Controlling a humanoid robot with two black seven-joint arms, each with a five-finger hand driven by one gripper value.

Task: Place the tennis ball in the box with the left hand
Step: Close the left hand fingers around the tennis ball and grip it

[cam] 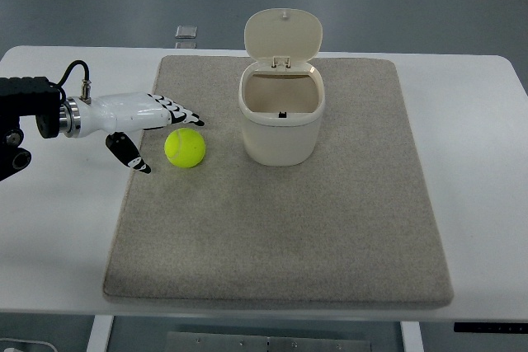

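One tennis ball on grey mat, left of open-lidded box | left hand spread, empty, fingertips just beside ball | likely light, fuzzy, rolls easily | wrap fingers around its middle

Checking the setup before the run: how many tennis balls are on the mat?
1. The tennis ball lies on the grey mat, left of the open cream box, just by the left hand. The box's visible inside looks ball-free; its bottom is partly hidden.
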